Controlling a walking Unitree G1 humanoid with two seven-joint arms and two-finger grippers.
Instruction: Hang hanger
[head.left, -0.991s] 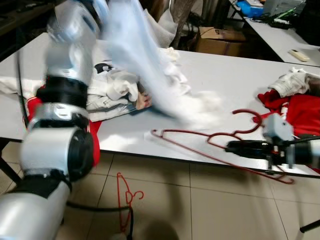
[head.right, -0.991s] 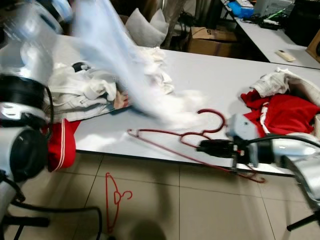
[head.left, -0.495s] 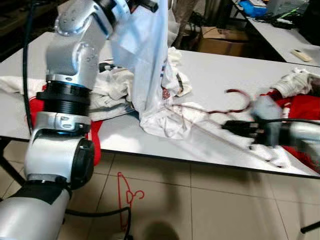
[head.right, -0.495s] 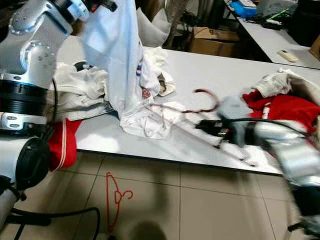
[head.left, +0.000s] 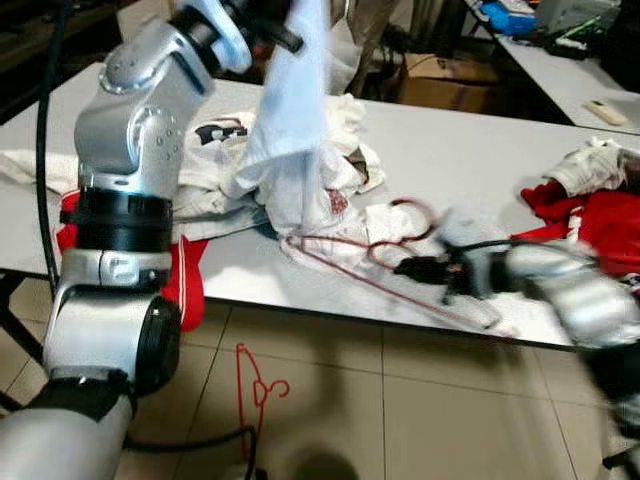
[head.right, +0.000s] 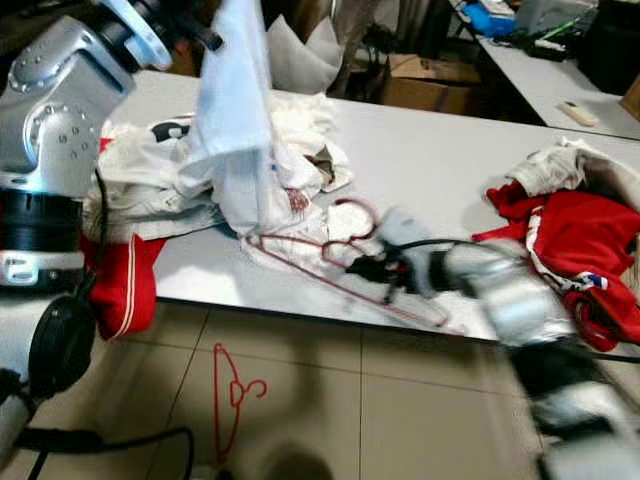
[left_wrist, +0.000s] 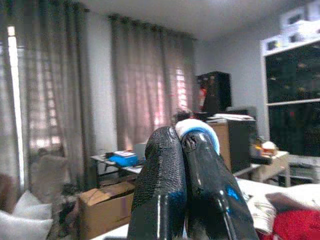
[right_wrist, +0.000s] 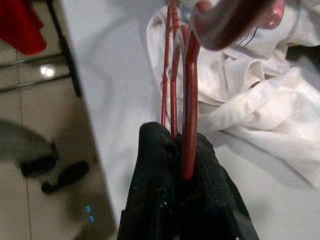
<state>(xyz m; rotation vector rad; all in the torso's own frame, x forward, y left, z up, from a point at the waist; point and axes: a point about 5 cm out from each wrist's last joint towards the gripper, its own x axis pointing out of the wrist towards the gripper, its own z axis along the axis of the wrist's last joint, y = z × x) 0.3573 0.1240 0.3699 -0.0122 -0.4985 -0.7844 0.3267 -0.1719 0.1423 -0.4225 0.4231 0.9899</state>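
left claw: clenched on white garment, held raised above the bench | right claw: clamped on red hanger | change: hanger has been carried along the bench's front edge toward the garment, its tip now at the hem | blurred arm

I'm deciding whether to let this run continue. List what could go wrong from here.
1. The right end effector grips the red hanger at one spot; its far end is at the white shirt's crumpled hem on the table, so it may snag instead of entering.
2. The left end effector pinches only a bit of shirt held high; a tug may pull it free.
3. The hanger lies near the table edge and could drop beside the other hanger on the floor.
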